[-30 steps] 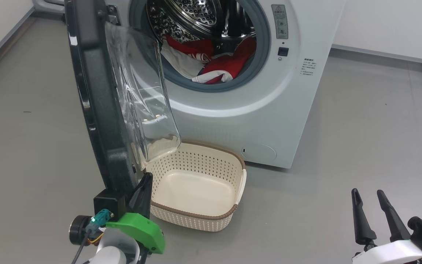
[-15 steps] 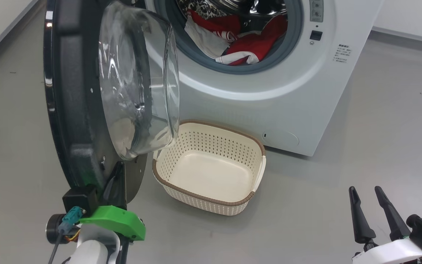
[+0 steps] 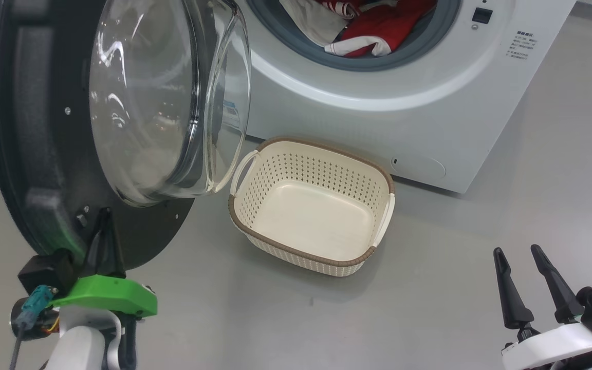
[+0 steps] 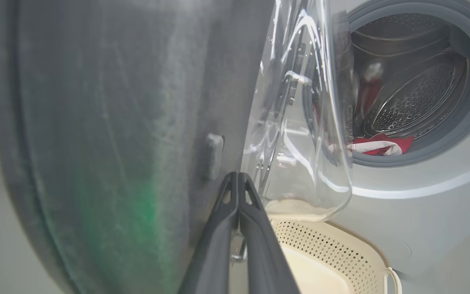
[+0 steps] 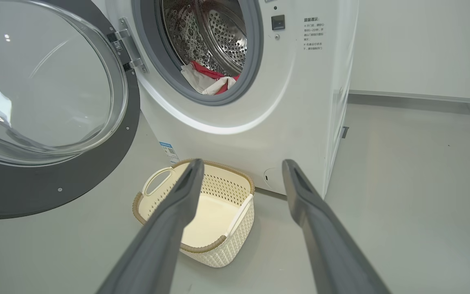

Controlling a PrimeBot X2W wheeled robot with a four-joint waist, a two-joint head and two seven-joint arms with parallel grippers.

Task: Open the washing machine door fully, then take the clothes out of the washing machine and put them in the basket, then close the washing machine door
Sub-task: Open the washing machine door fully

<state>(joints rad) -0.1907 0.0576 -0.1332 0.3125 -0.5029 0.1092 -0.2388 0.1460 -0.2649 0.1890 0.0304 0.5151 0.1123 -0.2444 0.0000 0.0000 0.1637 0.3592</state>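
Step 1 nearly done: washing machine door (image 3: 29, 154) swung wide, upper left. Fully open? Hard to call from this angle. The left gripper (image 3: 104, 218) is pinched shut, tips on the door's inner face, lower left. The right gripper (image 3: 517, 251) is spread and empty, lower right. The clothes (image 3: 373, 31) sit in the drum, top centre; basket (image 3: 316, 169) empty, centre. Unload and close remain. A second ago door was edge-on; camera shifted too.

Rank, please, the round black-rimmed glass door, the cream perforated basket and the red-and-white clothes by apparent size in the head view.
1. Round black-rimmed glass door, enlarged by nearness to the camera.
2. Cream perforated plastic basket.
3. Red-and-white clothes, cropped at the top edge.
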